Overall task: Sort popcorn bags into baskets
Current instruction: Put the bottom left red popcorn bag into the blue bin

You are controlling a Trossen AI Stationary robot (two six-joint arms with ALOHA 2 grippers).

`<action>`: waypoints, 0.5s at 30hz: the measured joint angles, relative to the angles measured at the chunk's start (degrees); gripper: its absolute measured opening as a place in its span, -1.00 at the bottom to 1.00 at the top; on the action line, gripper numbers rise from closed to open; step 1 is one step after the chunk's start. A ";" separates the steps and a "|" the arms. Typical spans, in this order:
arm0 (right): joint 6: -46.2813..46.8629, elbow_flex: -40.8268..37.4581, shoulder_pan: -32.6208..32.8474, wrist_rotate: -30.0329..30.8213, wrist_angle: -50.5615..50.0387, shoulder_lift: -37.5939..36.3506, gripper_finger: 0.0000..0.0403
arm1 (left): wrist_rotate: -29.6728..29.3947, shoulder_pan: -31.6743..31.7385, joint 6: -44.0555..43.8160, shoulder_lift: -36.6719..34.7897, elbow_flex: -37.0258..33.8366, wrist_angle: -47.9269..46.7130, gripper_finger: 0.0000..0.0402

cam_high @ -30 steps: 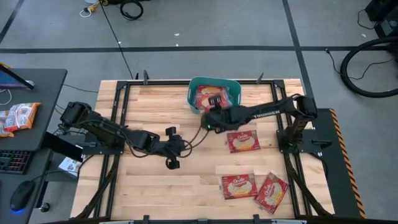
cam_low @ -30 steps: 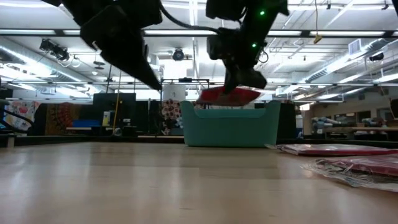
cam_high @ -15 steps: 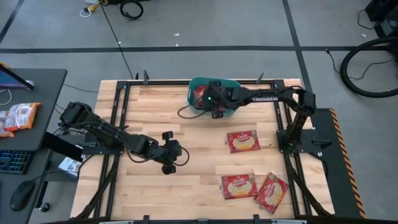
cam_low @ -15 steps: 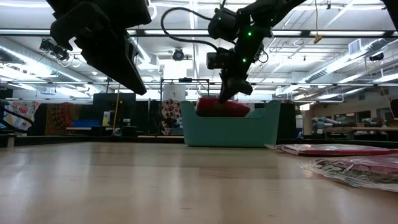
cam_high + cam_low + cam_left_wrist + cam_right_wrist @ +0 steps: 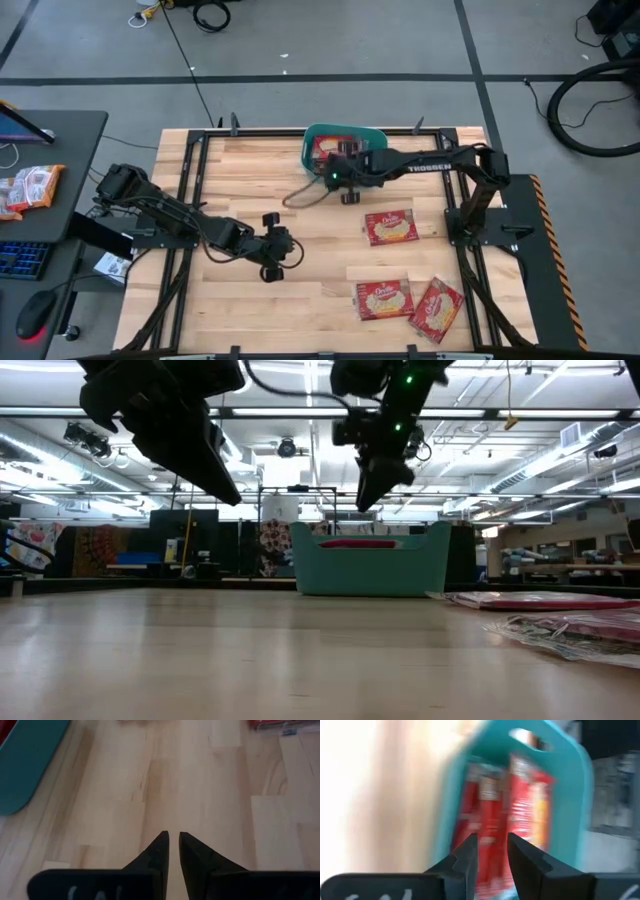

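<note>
Three popcorn bags are lying beyond the basket, hidden from the right wrist view, while the right gripper, previously clamping one bag, is hanging parted and empty.

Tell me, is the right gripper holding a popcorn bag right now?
No, in the low view the right gripper hangs empty above the teal basket, where a popcorn bag lies.
</note>
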 joint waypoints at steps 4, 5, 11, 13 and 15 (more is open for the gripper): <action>4.93 0.42 4.14 -4.42 -6.13 0.00 -0.45 | 0.00 0.04 0.02 0.00 0.00 -0.04 -0.76; 6.40 0.43 5.17 -4.79 -8.13 0.00 -0.45 | 0.00 0.04 0.01 0.00 0.00 -0.04 -0.76; 19.78 0.07 11.91 -4.81 -21.11 0.00 -0.45 | 0.00 0.04 -0.61 0.00 -0.02 -0.11 -0.76; 22.82 -0.96 14.54 -4.84 -23.08 0.01 -0.45 | -0.09 0.04 -0.62 -0.01 -0.04 0.29 -0.76; 25.49 -2.18 17.15 -4.30 -24.32 0.02 -0.45 | -1.97 0.27 -0.43 0.00 -0.07 2.41 -0.76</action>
